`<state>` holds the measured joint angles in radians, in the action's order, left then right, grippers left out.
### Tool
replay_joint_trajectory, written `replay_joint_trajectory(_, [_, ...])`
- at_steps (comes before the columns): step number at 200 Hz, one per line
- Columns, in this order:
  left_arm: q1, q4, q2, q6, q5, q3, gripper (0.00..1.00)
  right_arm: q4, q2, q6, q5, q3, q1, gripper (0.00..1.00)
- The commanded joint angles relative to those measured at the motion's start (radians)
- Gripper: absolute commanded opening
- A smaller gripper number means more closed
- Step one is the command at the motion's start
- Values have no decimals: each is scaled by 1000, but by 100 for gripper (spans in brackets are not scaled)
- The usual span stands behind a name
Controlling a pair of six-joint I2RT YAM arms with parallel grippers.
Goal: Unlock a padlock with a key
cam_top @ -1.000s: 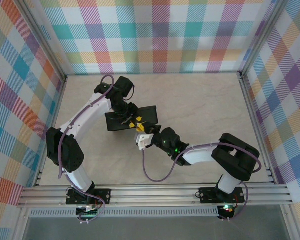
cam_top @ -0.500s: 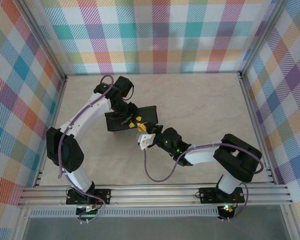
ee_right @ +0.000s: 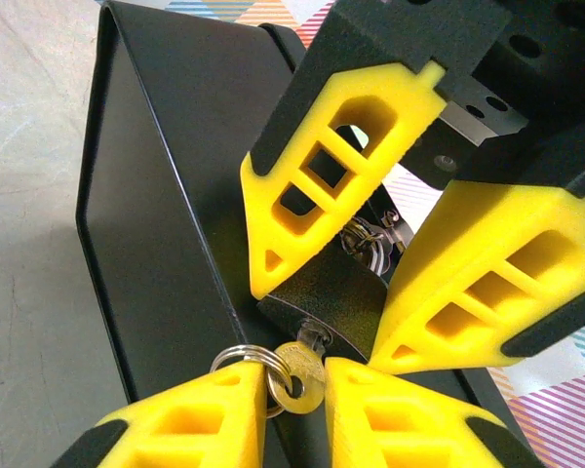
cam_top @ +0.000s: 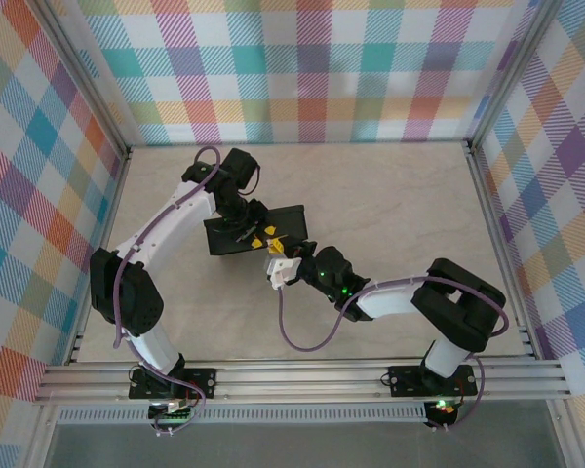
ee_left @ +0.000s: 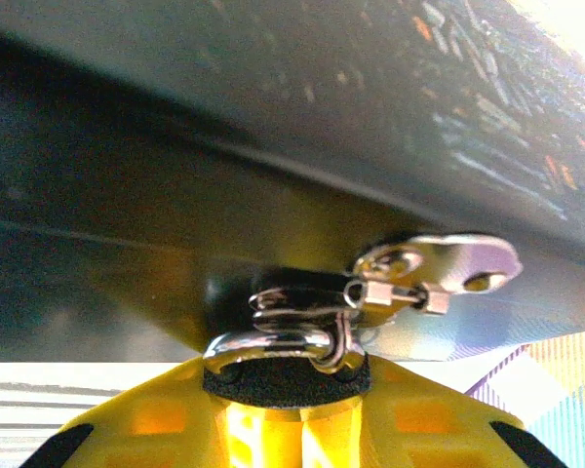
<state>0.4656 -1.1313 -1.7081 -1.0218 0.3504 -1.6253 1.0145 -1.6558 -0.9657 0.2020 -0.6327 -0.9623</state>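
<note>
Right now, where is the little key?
In the right wrist view, the key sits bottom centre, pinched by the right tool, its tip at the padlock just above, beside the black box.

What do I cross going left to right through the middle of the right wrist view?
table → black box → padlock. I left out the key because it sits directly below the padlock, so it has no clear place in that order.

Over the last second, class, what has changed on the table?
The right hand edged slightly toward the box, holding the key in the padlock. Nothing was taken or let go. The left hand, gripping the padlock, and the box stayed put.
</note>
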Motion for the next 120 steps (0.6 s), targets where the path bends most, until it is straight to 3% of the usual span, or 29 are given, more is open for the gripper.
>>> replay_joint_trajectory(1, [-7,-1,59,-6,73,2,0,-31,-33,-11,12,-20,9,22])
replay_joint_trajectory(62, [-7,-3,53,-5,76,-10,0,-25,-52,-41,35,-15,10,27])
replay_joint_trajectory(120, [-7,-1,59,-4,79,-5,0,-27,-62,-21,60,-41,16,14])
